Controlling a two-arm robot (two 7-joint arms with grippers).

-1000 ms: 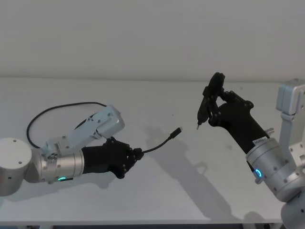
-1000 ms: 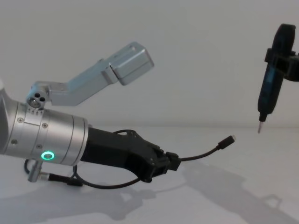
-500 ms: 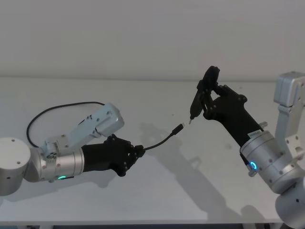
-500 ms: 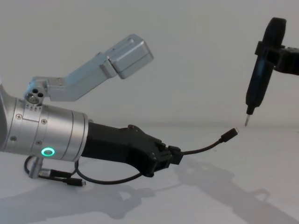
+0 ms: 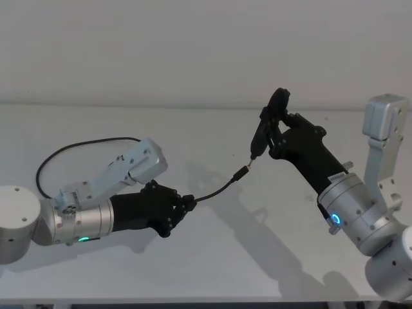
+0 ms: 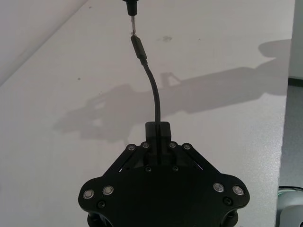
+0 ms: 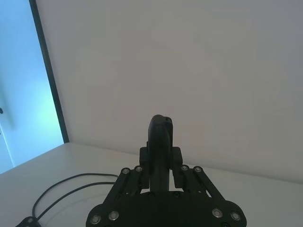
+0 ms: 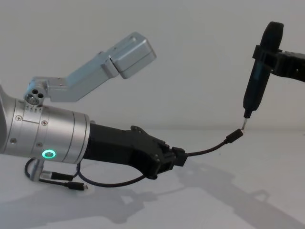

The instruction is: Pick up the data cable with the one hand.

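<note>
Lower left of the head view, the left gripper (image 5: pixel 185 207) pinches the data cable (image 5: pixel 215 193) shut, raising its plug (image 5: pixel 241 174) toward the pen-like tool (image 5: pixel 262 132) clamped in the right gripper (image 5: pixel 275 133) at frame centre, seemingly for mating

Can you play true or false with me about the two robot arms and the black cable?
1. The left gripper is shut on the data cable. True.
2. The cable's plug lies flat on the table. False: it is held up in the air, above the table.
3. The right gripper holds a black pen-like tool. True.
4. The tool's metal tip points up at the ceiling. False: it points down, right at the plug.
5. The ring light on the left wrist glows red. False: it glows green.
</note>
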